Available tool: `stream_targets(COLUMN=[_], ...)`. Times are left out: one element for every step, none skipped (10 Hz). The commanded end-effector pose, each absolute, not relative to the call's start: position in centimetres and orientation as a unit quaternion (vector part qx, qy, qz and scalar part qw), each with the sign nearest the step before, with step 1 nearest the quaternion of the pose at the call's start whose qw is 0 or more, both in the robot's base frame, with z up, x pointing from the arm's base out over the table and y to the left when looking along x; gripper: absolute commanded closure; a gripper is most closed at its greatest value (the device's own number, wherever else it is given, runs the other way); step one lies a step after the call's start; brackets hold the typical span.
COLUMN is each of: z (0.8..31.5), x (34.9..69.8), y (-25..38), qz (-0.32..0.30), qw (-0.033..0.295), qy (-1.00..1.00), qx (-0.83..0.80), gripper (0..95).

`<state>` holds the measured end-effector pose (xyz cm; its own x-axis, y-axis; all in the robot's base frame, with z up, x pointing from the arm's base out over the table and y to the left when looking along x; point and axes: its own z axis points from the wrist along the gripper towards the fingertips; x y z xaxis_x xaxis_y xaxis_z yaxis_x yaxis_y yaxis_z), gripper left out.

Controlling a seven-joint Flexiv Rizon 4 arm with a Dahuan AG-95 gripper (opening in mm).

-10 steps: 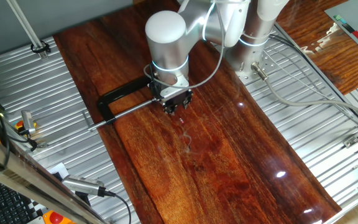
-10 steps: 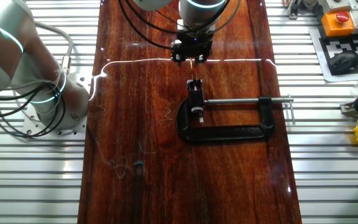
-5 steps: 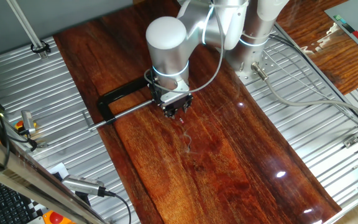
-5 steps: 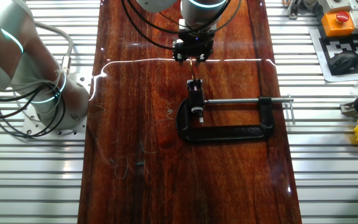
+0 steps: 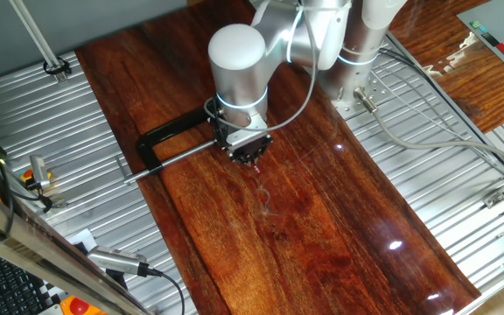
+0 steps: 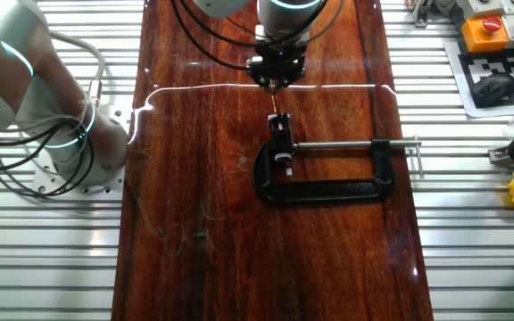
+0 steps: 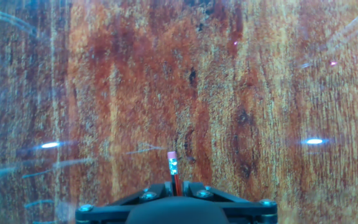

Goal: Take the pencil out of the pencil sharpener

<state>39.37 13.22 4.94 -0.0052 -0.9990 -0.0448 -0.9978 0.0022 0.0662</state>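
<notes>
Clearly closed now on a slim red pencil (image 7: 173, 176): 2-fingered black pincer (image 6: 276, 82), low over the glossy, streaky dark-wood bench (image 5: 322, 219). Pink eraser tip (image 7: 172, 155) and green ferrule poking out past the fingers in the hand view. Pencil's other end toward the small black sharpener (image 6: 280, 141), itself clamped in a black C-clamp (image 6: 328, 169) with a thin steel screw rod.

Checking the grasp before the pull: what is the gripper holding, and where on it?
The gripper is shut on the pencil near its eraser end, which pokes out past the fingers.
</notes>
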Motion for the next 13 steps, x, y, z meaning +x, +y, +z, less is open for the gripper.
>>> stream_targets(z=[5.0,5.0,5.0,5.0,4.9,4.9,5.0,5.0,5.0,5.0,5.0,5.2,5.2], x=[39.6,39.8,39.9,39.9,39.9,40.0,40.0,40.1,40.1,40.2,40.5,40.8,40.9], y=[13.5,13.8,14.2,14.5,15.0,15.6,16.2,16.8,17.5,18.0,18.6,19.1,19.6], qz=[-0.031,-0.032,-0.033,-0.034,-0.035,-0.036,-0.036,-0.036,-0.038,-0.04,-0.044,-0.047,-0.05], qw=[0.001,0.001,0.0,-0.001,-0.001,-0.002,-0.002,-0.001,-0.003,-0.004,-0.007,-0.008,-0.007], qy=[-0.702,-0.704,-0.709,-0.71,-0.713,-0.717,-0.72,-0.723,-0.727,-0.731,-0.732,-0.733,-0.736], qx=[0.711,0.709,0.705,0.703,0.7,0.697,0.693,0.69,0.686,0.682,0.68,0.678,0.675], gripper=[95.0,95.0,95.0,95.0,95.0,95.0,95.0,95.0,95.0,95.0,95.0,95.0,95.0])
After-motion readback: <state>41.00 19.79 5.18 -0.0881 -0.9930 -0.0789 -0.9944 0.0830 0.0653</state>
